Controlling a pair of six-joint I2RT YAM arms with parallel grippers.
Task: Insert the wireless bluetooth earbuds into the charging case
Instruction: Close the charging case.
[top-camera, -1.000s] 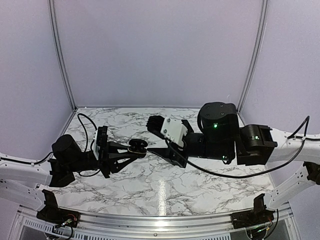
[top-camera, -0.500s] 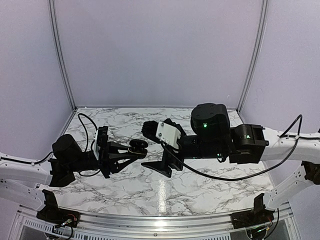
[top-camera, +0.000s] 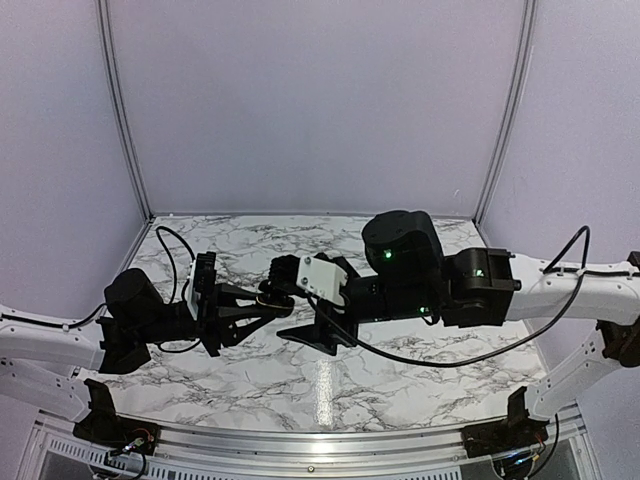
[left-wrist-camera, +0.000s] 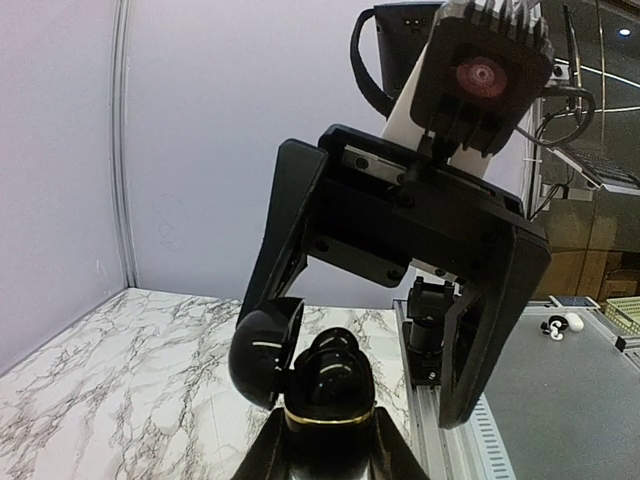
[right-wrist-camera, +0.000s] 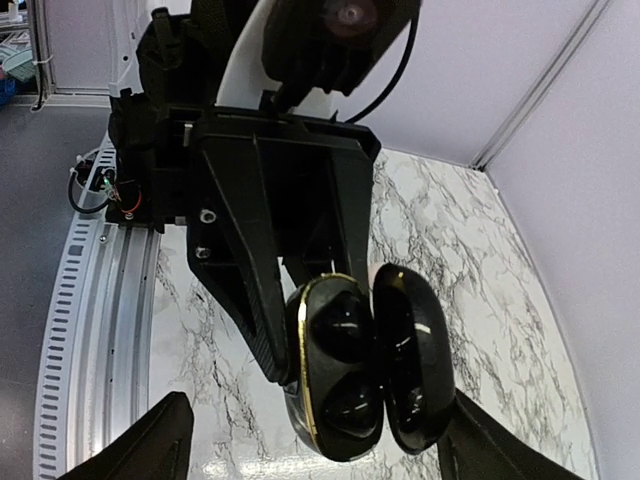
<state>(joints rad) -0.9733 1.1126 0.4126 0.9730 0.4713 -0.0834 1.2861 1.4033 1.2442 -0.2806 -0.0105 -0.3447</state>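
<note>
Well, L gripper (left-wrist-camera: 322, 450) is clamped on the charging case (right-wrist-camera: 345, 370), lid (left-wrist-camera: 265, 350) open, held mid-table, left of centre. R gripper (top-camera: 292, 302) is spread wide, straddling it. Risk: an R finger bumps lid shut or knocks case loose. Earbuds: can't tell them from the dark wells.

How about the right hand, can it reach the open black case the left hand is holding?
Probably yes. The right hand is open, with a finger on each side of the charging case. The left hand holds it up, lid open, and nothing shows between them.
</note>
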